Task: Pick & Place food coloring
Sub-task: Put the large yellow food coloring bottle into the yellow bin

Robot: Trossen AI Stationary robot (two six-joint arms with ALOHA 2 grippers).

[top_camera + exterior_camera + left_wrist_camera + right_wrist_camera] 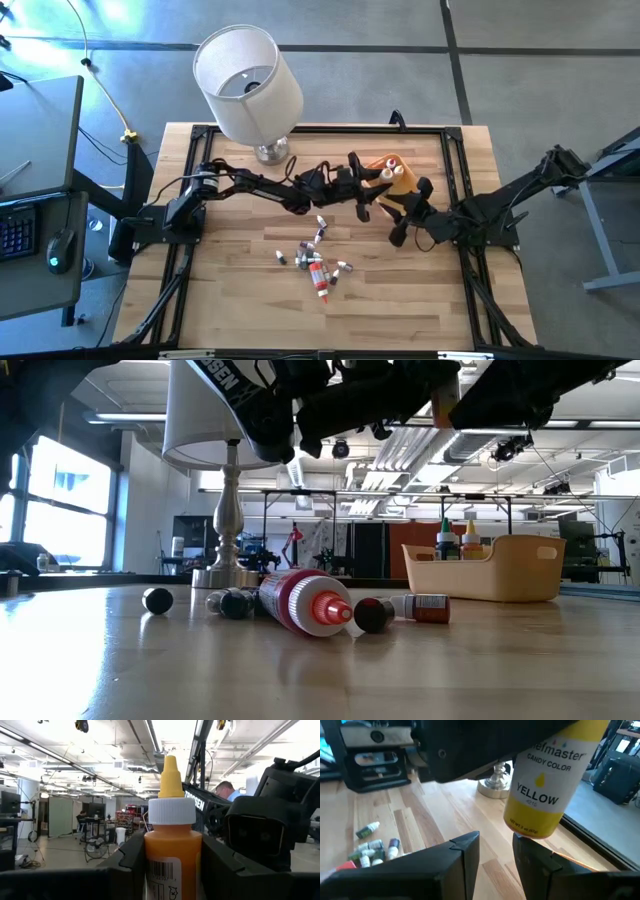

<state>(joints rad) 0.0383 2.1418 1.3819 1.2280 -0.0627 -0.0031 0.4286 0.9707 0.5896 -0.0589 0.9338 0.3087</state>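
Observation:
A yellow food coloring bottle with a white collar and a pointed yellow cap sits in my left gripper, which reaches level across the table next to the tan bin. Its label reads YELLOW in the right wrist view. My right gripper is partly open just below the bottle's bottom end; I cannot tell whether it touches. Several small bottles lie on their sides on the wood at mid-table, with a larger red one among them. Two more stand upright in the bin. My left gripper pinches the yellow bottle by its body just under the white collar, one finger on each side. The fingers come in level from the table's left. The bottle stands upright across them, lifted clear of the table, its lower end free.
A lamp with a white shade stands on its metal base at the far left of the table. The tan bin sits just right of centre, toward the back. Black frame rails edge the tabletop. Bare wood lies toward the near edge.

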